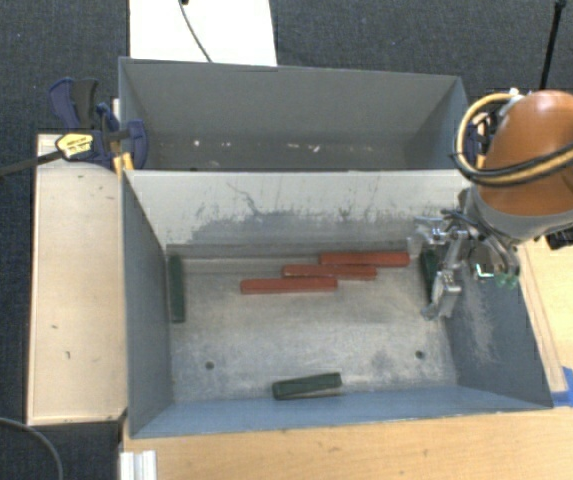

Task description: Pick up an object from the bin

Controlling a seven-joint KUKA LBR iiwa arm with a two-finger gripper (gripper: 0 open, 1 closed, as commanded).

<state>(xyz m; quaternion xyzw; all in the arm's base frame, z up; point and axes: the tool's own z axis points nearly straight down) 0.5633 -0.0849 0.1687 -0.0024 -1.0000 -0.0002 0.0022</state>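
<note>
The grey bin [296, 340] holds three red bars [289, 285] and three dark green bars [307, 386].

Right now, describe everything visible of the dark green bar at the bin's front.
The green bar is short, dark and matte, with blunt ends, perhaps plastic or rubber. It lies flat on the bin floor, close to its front edge, running nearly left to right across the view, its right end slightly farther back. Only the floor touches it.

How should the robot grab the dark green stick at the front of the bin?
Probably at the middle of the dark green stick, coming straight down from above and pinching across its narrow width. It lies flat and alone, long side left to right, though the front wall is close.
</note>
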